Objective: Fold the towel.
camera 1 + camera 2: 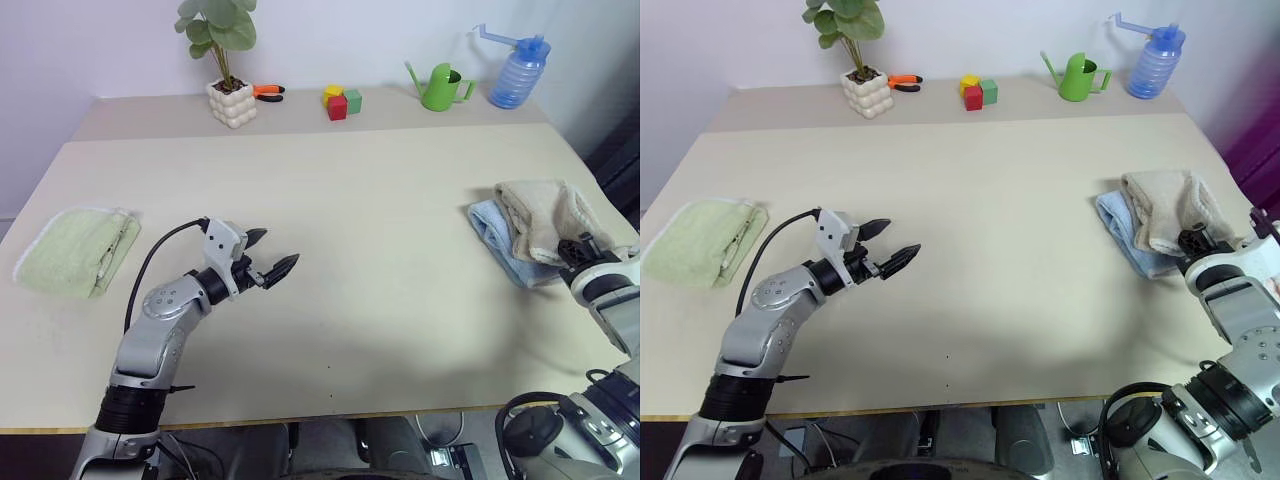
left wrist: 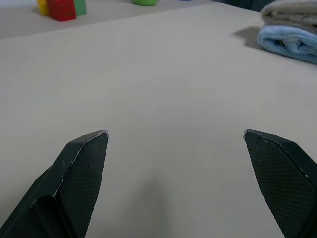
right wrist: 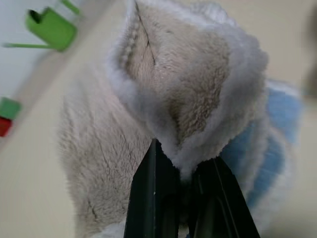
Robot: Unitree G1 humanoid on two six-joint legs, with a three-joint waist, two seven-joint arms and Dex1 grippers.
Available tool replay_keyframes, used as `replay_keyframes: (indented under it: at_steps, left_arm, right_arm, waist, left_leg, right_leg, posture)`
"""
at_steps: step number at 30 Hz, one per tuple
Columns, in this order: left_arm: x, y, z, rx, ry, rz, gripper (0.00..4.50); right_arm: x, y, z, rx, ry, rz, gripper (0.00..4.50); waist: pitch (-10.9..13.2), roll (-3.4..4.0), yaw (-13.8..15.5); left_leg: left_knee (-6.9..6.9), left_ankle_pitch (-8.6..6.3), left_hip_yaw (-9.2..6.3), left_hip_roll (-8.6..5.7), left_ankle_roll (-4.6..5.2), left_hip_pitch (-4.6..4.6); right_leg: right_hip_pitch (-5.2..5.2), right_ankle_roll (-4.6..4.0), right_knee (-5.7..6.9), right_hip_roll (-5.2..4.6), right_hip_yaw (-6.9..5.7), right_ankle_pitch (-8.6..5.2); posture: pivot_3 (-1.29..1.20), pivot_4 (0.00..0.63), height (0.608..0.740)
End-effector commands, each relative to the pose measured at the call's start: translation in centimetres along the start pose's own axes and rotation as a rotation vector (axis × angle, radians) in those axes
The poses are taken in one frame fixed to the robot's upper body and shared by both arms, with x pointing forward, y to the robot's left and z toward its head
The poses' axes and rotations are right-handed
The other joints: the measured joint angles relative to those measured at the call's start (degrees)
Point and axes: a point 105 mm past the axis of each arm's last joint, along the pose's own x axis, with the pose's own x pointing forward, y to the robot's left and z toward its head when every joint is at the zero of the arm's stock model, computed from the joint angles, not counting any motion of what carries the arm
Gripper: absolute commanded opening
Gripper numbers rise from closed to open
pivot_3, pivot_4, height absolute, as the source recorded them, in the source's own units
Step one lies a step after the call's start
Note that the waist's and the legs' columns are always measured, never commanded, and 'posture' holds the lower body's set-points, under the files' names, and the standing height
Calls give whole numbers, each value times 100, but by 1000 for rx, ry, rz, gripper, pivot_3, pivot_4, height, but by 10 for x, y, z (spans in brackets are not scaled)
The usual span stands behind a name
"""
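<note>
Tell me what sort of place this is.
Probably a lab or test room: a bare table against a plain wall, with props lined along the back, toy blocks, a green watering can, a potted plant.

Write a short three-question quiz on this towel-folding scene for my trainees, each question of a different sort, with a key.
1. True or false: the left gripper is open and holds nothing.
2. Multiple choice: the beige towel lies on top of
A) the light green towel
B) the light blue towel
C) the bare table
3. Short answer: which gripper is shut on a fold of the beige towel?

Key
1. True. Its fingers stand apart over the table.
2. B. The light blue towel lies under it at the table's right side; the light green towel lies apart at the left.
3. The right gripper.
</note>
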Motion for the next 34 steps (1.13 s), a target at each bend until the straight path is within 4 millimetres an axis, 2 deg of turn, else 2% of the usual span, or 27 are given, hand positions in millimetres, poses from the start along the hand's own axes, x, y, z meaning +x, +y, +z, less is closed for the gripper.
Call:
replay_keyframes:
  at_steps: [1, 2, 4, 8, 12, 14, 17, 20, 24, 27, 30, 34]
  left_arm:
    - [1, -3, 6, 32, -27, -11, 4500]
    - [1, -4, 6, 32, -27, -13, 4500]
    - [3, -6, 6, 32, -28, -15, 4500]
    - [2, -6, 3, 29, -25, -10, 4500]
    - [0, -5, 1, 30, -28, 2, 4500]
    - [-3, 1, 1, 33, -33, 42, 4500]
    - [-8, 12, 2, 47, -42, 101, 4500]
    - [-15, 28, 1, 77, -37, 181, 4500]
    - [-24, 42, 5, 120, -42, 267, 4500]
    - [-30, 46, 7, 156, -38, 307, 4500]
    - [-49, 54, 11, 197, -17, 364, 4500]
    - [-59, 55, 12, 221, -2, 389, 4500]
  right_arm:
    - [-5, 7, 17, -89, -76, 19, 704]
    - [-6, 10, 21, -106, -101, 28, 982]
    - [-6, 13, 32, -145, -157, 22, 1994]
    - [-9, 29, 60, -415, -334, -16, 3976]
    - [-10, 45, 76, -544, -449, -8, 3976]
    - [-12, 59, 83, -629, -511, 18, 3976]
    - [-11, 84, 77, -736, -525, 134, 3976]
    - [-11, 124, 22, -881, -363, 445, 3976]
    - [-24, 147, -29, -954, -225, 725, 3976]
    - [-25, 150, -45, -973, -168, 812, 3976]
    - [-21, 154, -66, -1054, -97, 915, 3976]
    - [-14, 157, -77, -1101, -60, 973, 3976]
  waist:
    - [0, 0, 4]
    - [0, 0, 6]
    - [0, 0, 7]
    - [0, 0, 13]
    - [0, 0, 4]
    - [0, 0, 8]
    - [0, 0, 11]
    - [0, -1, 9]
    - [2, -3, 23]
    - [3, -5, 52]
    - [3, -7, 28]
    - [3, -7, 24]
  left_leg:
    - [0, 0, 0, 0, 0, 0]
    - [0, 0, 0, 0, 0, 0]
    - [1, 0, 0, 0, 0, 0]
    - [1, 0, 2, -1, 0, -1]
    - [1, 0, 1, 0, 0, 1]
    - [2, 0, 1, 1, 0, 2]
    - [2, 0, 1, 0, 0, 2]
    - [2, 0, 0, 1, 0, 3]
    - [2, 0, -2, 3, 0, 4]
    - [7, 0, -4, 0, 0, 1]
    - [7, -1, -4, -2, 1, 2]
    - [6, 0, -4, 3, 0, 5]
  right_leg:
    - [1, 0, 0, 1, 0, 0]
    - [1, 0, 0, 1, 0, 0]
    - [1, 0, 0, 1, 0, 0]
    - [1, 1, -1, 1, 0, 0]
    - [2, 1, -1, 4, 0, 0]
    - [2, 1, 0, 5, 0, 0]
    - [2, 1, -1, 3, 1, 0]
    - [2, 1, -1, 5, 1, 0]
    - [3, 1, -2, 6, 1, -1]
    - [5, 2, -3, 2, 1, 0]
    - [6, 2, -6, -1, 0, 0]
    - [6, 1, -4, 2, 0, 0]
  posture:
    - [0, 150, 727]
    - [0, 150, 727]
    - [0, 150, 727]
    - [0, 150, 727]
    - [0, 150, 727]
    - [0, 150, 727]
    - [0, 150, 727]
    - [0, 150, 727]
    - [0, 150, 727]
    - [0, 150, 727]
    - [0, 150, 727]
    - [0, 150, 727]
